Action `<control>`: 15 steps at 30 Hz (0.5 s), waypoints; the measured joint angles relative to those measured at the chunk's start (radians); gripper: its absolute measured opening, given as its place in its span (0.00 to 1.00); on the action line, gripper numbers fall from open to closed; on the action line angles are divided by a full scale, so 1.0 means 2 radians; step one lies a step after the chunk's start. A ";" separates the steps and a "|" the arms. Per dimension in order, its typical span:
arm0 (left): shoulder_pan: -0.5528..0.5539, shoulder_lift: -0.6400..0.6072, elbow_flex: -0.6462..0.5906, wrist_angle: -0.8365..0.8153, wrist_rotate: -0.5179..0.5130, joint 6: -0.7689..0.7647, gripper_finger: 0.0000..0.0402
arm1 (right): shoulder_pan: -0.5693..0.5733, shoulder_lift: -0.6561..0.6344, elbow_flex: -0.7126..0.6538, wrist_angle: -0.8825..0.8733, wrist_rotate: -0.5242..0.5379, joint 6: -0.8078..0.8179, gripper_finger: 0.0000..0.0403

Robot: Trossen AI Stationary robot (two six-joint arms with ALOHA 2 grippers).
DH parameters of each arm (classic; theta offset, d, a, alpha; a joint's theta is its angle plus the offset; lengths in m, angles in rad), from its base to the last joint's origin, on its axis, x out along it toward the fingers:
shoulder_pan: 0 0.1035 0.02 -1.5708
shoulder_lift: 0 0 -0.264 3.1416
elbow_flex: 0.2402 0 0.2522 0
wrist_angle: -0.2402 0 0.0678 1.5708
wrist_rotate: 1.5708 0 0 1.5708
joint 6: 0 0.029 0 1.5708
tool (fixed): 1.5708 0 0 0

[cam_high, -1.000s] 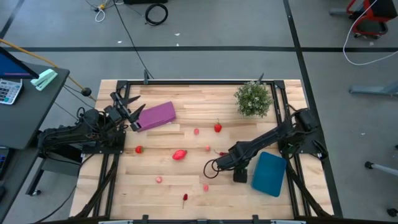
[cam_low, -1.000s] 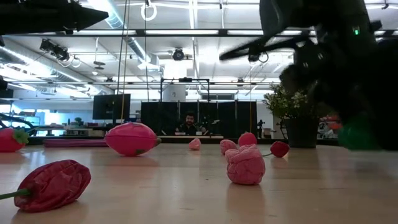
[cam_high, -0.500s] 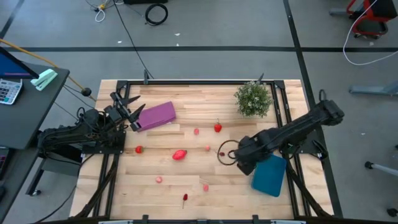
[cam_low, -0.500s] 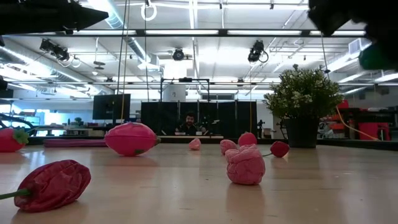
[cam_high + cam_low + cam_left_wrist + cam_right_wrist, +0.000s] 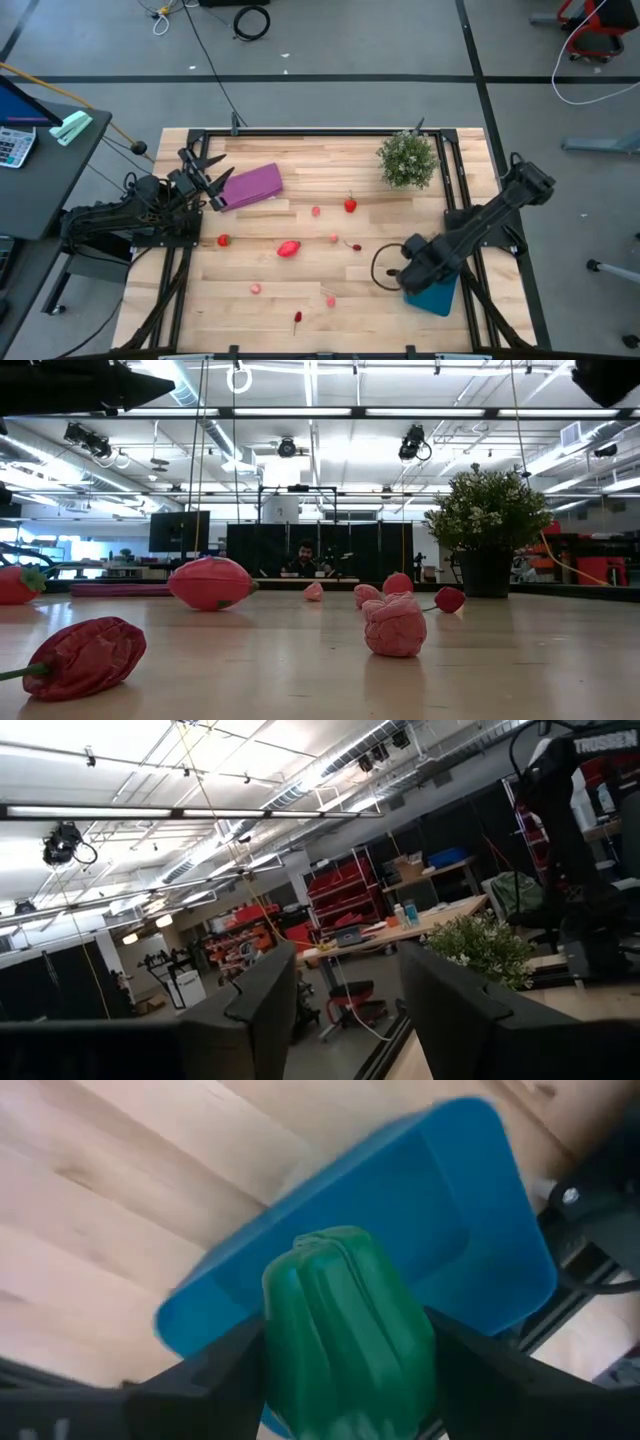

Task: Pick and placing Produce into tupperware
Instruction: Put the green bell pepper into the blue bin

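The right claw grips a green toy pepper above the blue container. The left claw waits open beside the purple block.

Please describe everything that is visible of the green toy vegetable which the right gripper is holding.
The green toy vegetable is a bell-pepper shape: rounded, with vertical lobes and grooves, in smooth, slightly glossy material like plastic. The right gripper is shut on it, one dark finger pressing on each side. It hangs in the air above the teal-blue tupperware, which lies on the wooden table by the right edge. It touches only the fingers. Its underside is hidden.
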 joint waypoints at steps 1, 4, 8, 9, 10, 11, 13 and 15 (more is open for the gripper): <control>0.000 0.000 0.000 0.000 0.000 -0.001 0.46 | 0.002 0.006 -0.006 0.008 -0.008 0.000 0.59; 0.000 0.000 0.000 0.000 0.000 -0.001 0.45 | 0.007 0.022 -0.028 0.028 -0.034 0.000 0.59; 0.000 0.000 0.000 -0.002 0.000 -0.015 0.46 | 0.007 0.030 -0.066 0.077 -0.047 0.002 0.59; 0.000 0.000 0.000 -0.002 0.000 -0.016 0.46 | 0.007 0.030 -0.077 0.097 -0.047 0.004 0.59; 0.000 0.000 0.000 -0.004 0.000 -0.017 0.46 | 0.007 0.029 -0.090 0.117 -0.046 0.007 0.59; 0.000 0.000 0.000 -0.005 0.000 -0.018 0.46 | 0.006 0.027 -0.103 0.138 -0.047 0.012 0.59; 0.000 0.000 0.000 -0.005 0.000 -0.018 0.46 | 0.006 0.022 -0.128 0.172 -0.048 0.022 0.60; 0.000 0.000 0.000 -0.006 0.000 -0.018 0.45 | 0.006 0.018 -0.151 0.198 -0.054 0.027 0.60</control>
